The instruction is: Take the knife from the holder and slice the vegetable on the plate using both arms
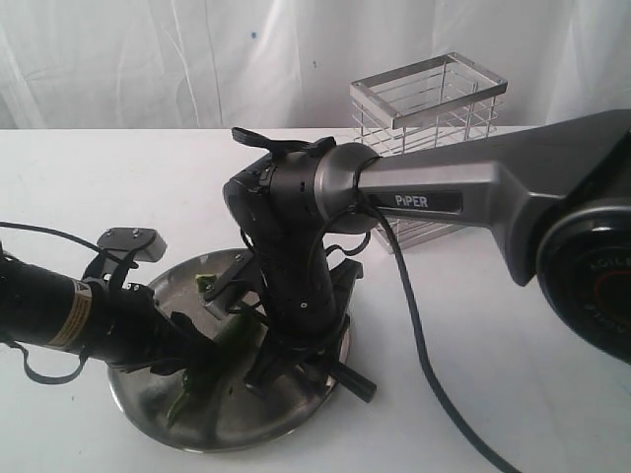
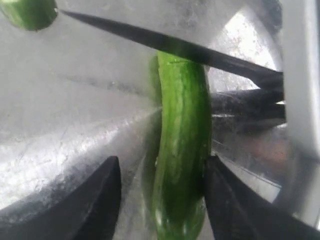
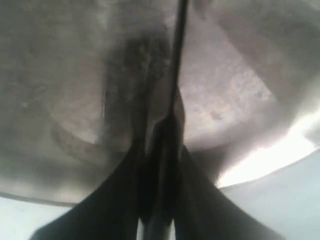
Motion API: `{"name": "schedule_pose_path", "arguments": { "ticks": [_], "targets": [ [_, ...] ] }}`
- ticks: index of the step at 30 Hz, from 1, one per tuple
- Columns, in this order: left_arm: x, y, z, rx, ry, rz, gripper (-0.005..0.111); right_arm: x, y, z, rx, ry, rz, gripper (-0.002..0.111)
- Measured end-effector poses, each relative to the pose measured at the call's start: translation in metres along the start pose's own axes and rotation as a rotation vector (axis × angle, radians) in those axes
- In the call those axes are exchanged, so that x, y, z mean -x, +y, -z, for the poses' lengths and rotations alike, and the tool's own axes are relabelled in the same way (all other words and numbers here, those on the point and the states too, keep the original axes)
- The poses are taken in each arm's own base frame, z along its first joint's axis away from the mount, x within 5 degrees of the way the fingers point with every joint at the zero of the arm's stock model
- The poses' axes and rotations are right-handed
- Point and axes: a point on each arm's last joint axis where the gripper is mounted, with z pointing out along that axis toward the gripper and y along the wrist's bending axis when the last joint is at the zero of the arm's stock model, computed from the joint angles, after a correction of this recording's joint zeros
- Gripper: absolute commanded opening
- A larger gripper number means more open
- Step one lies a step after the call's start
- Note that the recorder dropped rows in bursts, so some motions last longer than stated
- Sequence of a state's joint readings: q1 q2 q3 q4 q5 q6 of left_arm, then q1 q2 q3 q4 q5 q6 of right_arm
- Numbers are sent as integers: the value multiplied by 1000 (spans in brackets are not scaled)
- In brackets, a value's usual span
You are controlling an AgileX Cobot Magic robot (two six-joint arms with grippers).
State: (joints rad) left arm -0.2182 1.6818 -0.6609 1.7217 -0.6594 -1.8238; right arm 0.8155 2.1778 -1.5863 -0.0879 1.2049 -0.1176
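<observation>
Left fingers [image 2: 100, 200] wide, straddling slender green chili pepper [image 2: 182, 150] to steady it | right fingers [image 3: 210, 215] clamped on slim black-handled knife [image 2: 175, 46], blade across pepper | round steel plate [image 2: 75, 125] beneath

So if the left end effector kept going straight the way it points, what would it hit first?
Probably the green chili, lying between the left end effector's jaws, with the steel plate right under it. Farther on, the knife blade crosses the chili. Depth is hard to judge here.

Dark knife [image 2: 200, 52] crosses the green chili [image 2: 182, 150] lying on steel plate [image 2: 75, 125].
</observation>
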Motion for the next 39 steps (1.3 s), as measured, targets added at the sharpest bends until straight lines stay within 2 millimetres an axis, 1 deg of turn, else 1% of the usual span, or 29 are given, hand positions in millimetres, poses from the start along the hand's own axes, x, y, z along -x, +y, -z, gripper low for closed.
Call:
{"name": "schedule_pose_path", "arguments": {
  "ticks": [2, 9, 11, 14, 16, 18, 22, 25, 29, 33, 39],
  "targets": [
    [0, 0, 0, -4, 0, 2, 54, 0, -3, 0, 1, 0, -8, 0],
    [1, -1, 2, 1, -9, -1, 54, 0, -2, 0, 5, 0, -10, 0],
    [5, -3, 10, 21, -42, -26, 54, -1, -3, -1, 6, 6, -11, 0],
    [16, -13, 31, 32, -123, -63, 54, -1, -3, -1, 4, 9, -11, 0],
    [16, -15, 38, 49, -150, -67, 54, -1, -3, -1, 4, 9, -11, 0],
    [17, -12, 44, 107, -174, -66, 54, -1, -3, -1, 4, 9, -11, 0],
    [19, -3, 48, 222, -200, -52, 54, -1, -3, -1, 4, 11, -11, 0],
    [27, -3, 49, 225, -224, -58, 54, -1, -3, -1, 6, 10, -10, 0],
    [45, -3, 47, 215, -252, -68, 54, -1, -3, -1, 6, 10, -8, 0],
    [57, 4, 34, 217, -242, -60, 54, -1, -3, -1, 6, 10, -8, 0],
    [66, 14, 13, 216, -209, -48, 54, -1, -3, -1, 6, 10, -6, 0]
  ]
}}
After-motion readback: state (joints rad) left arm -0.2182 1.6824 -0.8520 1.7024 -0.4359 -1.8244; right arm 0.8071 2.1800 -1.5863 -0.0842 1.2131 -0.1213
